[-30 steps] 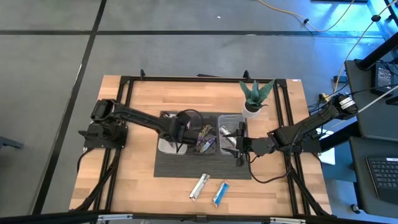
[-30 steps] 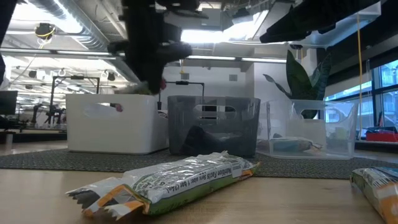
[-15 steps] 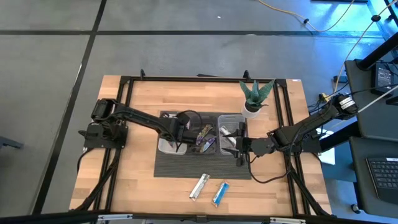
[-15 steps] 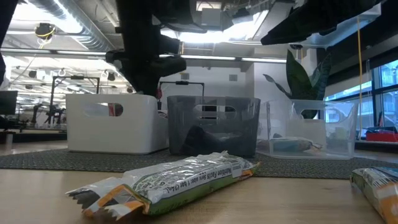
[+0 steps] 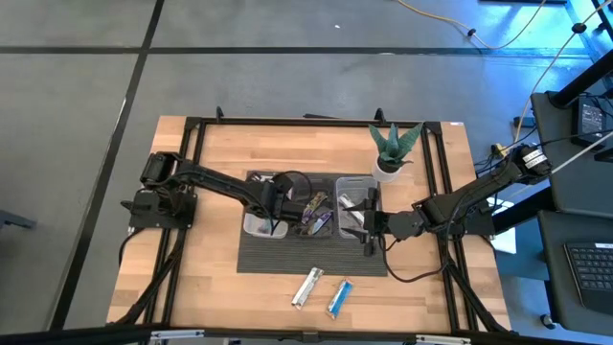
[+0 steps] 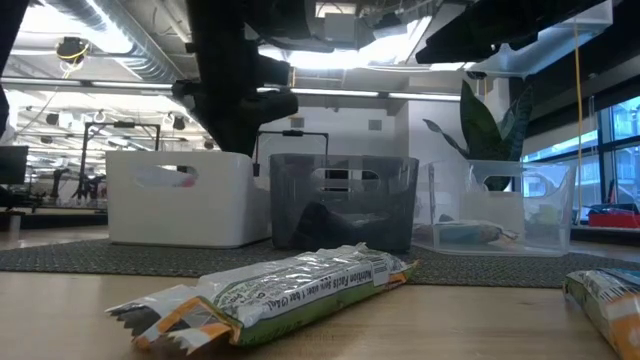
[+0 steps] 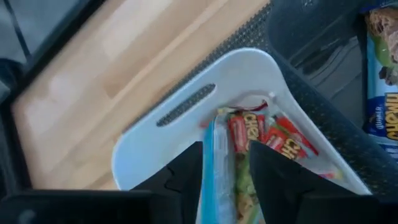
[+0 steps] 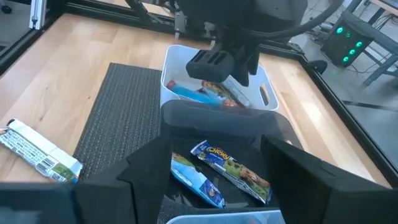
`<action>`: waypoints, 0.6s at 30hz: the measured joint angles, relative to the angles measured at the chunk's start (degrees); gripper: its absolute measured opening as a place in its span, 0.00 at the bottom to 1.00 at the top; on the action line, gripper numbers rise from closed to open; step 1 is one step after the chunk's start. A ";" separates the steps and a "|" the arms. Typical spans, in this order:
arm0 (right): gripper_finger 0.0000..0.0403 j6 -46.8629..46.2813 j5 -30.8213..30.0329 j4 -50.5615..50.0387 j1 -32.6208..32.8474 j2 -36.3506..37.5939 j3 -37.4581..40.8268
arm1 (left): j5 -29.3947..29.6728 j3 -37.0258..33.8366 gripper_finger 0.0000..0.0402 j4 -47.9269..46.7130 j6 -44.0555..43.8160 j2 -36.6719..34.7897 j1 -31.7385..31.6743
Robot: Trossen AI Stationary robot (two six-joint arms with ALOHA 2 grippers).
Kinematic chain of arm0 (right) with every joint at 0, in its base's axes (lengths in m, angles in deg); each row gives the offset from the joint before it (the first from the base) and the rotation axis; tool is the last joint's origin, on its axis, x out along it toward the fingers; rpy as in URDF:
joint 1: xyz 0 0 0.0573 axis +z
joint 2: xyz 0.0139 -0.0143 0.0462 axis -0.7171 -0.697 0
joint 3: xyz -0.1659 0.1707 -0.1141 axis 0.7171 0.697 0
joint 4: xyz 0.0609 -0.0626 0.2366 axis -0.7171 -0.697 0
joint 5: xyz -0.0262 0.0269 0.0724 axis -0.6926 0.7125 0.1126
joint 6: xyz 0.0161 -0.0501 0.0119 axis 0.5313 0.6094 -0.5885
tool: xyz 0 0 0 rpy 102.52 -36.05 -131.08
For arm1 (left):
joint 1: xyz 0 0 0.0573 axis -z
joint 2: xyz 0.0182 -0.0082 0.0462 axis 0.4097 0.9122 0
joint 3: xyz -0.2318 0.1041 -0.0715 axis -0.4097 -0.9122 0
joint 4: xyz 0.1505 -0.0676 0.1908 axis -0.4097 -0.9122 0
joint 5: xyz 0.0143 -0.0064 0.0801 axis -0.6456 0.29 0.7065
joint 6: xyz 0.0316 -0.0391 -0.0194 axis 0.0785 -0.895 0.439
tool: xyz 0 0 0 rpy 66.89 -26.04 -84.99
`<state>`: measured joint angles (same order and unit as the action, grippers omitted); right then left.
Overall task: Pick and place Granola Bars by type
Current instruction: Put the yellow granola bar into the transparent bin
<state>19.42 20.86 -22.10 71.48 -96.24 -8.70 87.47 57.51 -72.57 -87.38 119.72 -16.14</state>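
My left gripper hangs over the white tray, part open above a pale green-printed granola bar. Red bars lie in that tray under it. My right gripper waits open above the near end of the clear tray; its fingers frame the black tray, where blue bars lie. A silver bar and a blue bar lie flat on the wood near the table's near edge. My left gripper has let go of the pale bar, its two fingers reaching down from above. The bar lies loose inside the white tray. Whether it rests on the bars below, I cannot tell.
The three trays stand side by side on a dark ribbed mat. A potted plant stands beyond the clear tray. Black frame rails run along the table's sides. Bare wood lies left of the mat and near the loose bars.
My left gripper has moved a little toward the table's left edge and sunk slightly over the white tray, let go of the bar, and is still moving. The right arm has not moved.
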 joint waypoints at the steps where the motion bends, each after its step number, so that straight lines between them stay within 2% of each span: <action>1: 0.62 0.00 0.00 0.01 0.00 0.00 0.00 | 0.66 0.34 0.32 -0.82 0.54 -0.10 0.18; 4: 0.62 -0.15 0.75 -0.84 0.00 0.00 -0.64 | 4.06 2.68 0.34 -4.61 0.92 -1.68 1.49; 6: 0.62 -0.03 3.60 -1.11 -0.01 0.00 -1.86 | 7.14 4.08 0.34 -7.26 1.25 -3.42 2.88; 9: 0.62 1.25 11.10 -1.32 0.00 0.00 -3.88 | 10.85 4.44 0.34 -8.05 3.62 -5.79 5.20; 14: 0.62 6.12 25.26 -1.36 0.02 0.01 -5.46 | 10.00 4.38 0.33 -8.41 11.02 -8.42 8.18; 18: 0.66 5.49 31.85 -1.34 0.55 -2.41 -5.57 | 11.17 2.51 0.33 -7.43 10.64 -8.54 11.37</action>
<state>24.91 52.71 -23.44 72.04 -98.65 -14.27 98.64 60.03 -80.00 -76.74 111.18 -4.77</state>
